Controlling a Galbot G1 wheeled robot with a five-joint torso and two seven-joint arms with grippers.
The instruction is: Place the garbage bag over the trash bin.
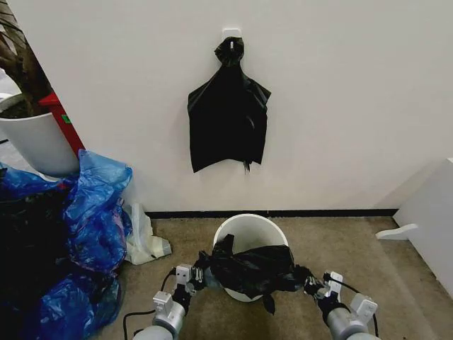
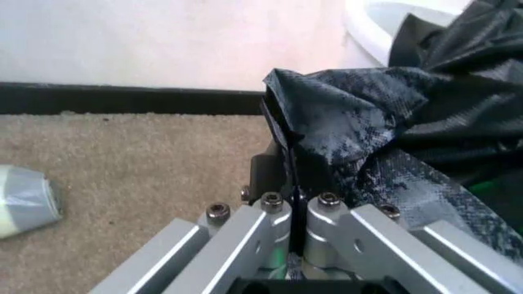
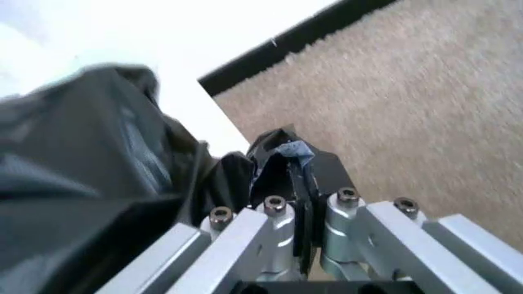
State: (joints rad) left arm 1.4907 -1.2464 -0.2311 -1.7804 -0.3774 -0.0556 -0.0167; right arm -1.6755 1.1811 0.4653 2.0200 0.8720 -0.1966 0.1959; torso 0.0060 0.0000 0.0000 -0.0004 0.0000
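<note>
Both pincers clamped on the garbage bag [image 1: 251,271], stretched over the near side of the trash bin [image 1: 249,232].

The left gripper [image 1: 200,273] pinches one bag edge, the right gripper [image 1: 303,278] the other, the bin between them. Up close, the left wrist view shows the black film [image 2: 351,122] squeezed between narrow fingers, the bin's white rim [image 2: 372,30] just beyond; the right wrist view shows a bag fold [image 3: 278,153] nipped likewise, carpet [image 3: 408,98] beyond. A black bag bundle [image 1: 228,117] hangs on the wall above.

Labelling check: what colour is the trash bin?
Cream-white; the trash bin shows best in the head view.
</note>
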